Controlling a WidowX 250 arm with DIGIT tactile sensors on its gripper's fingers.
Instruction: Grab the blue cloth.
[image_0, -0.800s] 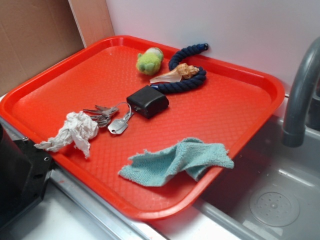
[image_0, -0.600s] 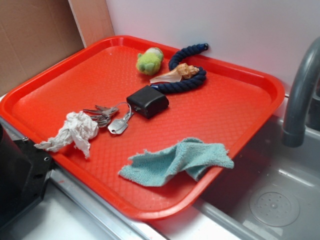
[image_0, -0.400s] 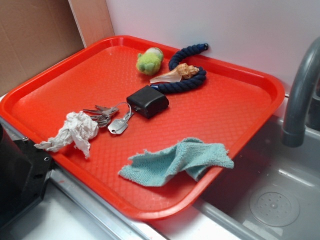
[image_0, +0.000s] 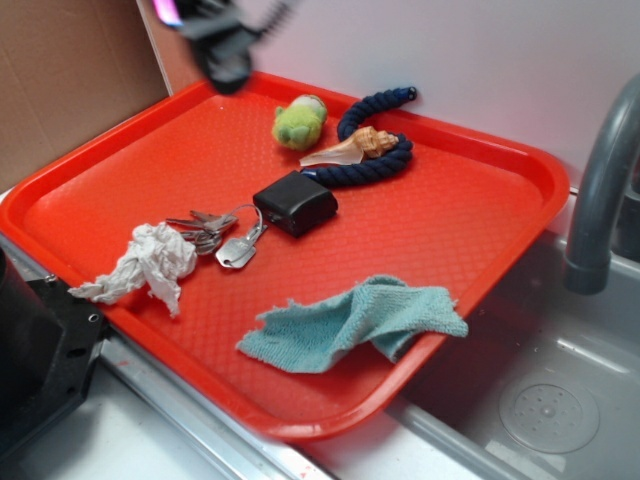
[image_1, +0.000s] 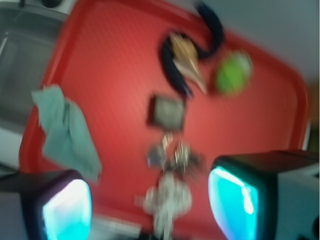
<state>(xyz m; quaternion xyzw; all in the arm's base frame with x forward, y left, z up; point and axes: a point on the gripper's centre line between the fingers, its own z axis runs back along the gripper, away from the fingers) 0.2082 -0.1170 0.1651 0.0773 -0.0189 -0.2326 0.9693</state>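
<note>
Gripper (image_0: 225, 45) blurred above red tray (image_0: 520, 160) at eleven o'clock, fingers (image_1: 67, 210) spread apart, empty; blue cloth (image_0: 350, 322) rumpled near five o'clock edge.

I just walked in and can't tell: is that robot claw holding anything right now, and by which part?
Nothing. The gripper is open and empty above the tray; the blue cloth lies untouched.

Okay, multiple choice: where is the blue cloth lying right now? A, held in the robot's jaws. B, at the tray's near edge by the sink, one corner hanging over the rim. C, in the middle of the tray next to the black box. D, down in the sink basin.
B: the blue cloth lies rumpled on the red tray at its sink-side edge, one corner draped over the rim, while the gripper is high above the far corner, holding nothing.
</note>
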